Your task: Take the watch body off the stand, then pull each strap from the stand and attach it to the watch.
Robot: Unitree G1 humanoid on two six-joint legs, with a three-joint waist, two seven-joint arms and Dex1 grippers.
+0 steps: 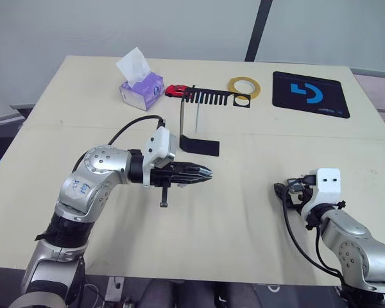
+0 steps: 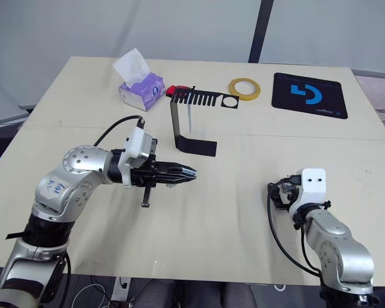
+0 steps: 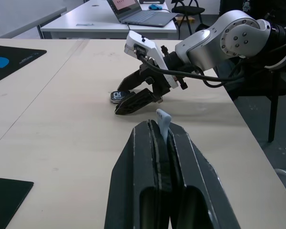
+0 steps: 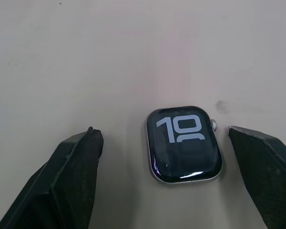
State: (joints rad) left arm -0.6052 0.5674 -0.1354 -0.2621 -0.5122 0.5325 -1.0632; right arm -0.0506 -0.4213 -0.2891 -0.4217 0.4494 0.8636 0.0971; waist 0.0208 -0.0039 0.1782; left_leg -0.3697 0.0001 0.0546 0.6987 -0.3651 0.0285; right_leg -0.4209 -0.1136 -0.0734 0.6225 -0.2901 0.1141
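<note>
Here the left arm reaches out level over the middle of the surface (image 1: 256, 212), its left claw (image 1: 202, 172) clamped on a pale blue-grey strap (image 3: 163, 119) whose tip pokes up between the fingers. The right arm is bent low near the front right edge, the right claw (image 4: 181, 157) spread wide around the watch body (image 4: 183, 143). It lies flat, screen up, white digits showing, touching neither finger. The stand (image 1: 197, 125) sits upright toward the far edge, behind the left claw. Bare tabletop separates the two claws.
</note>
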